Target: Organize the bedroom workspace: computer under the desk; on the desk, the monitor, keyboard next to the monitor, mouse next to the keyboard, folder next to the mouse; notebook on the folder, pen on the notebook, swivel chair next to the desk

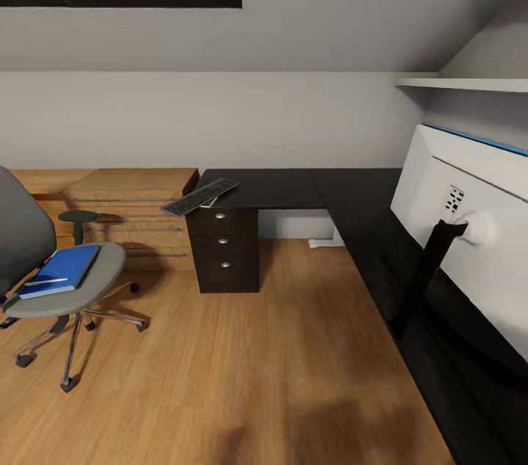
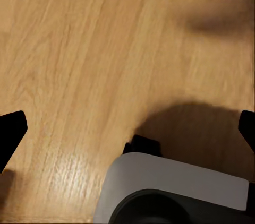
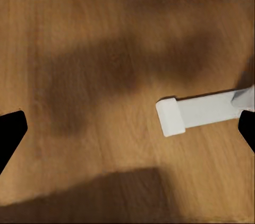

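The grey swivel chair (image 1: 70, 282) stands on the wood floor at the left, apart from the desk. The blue folder (image 1: 66, 267) lies on its seat with the thin white pen (image 1: 45, 280) across it. The dark keyboard (image 1: 200, 196) rests askew on the left end of the black L-shaped desk (image 1: 293, 188), one corner past the edge. The monitor (image 1: 477, 230) stands on the desk's right wing, white back toward me. Notebook, mouse and computer are out of view. My left gripper (image 2: 127, 131) and right gripper (image 3: 127, 128) hang open over the floor, holding nothing.
A dark drawer unit (image 1: 222, 249) sits under the desk's left end. A light-wood chest of drawers (image 1: 132, 212) stands behind the chair. A white desk foot (image 3: 196, 112) lies on the floor. Shelves (image 1: 469, 83) hang above the monitor.
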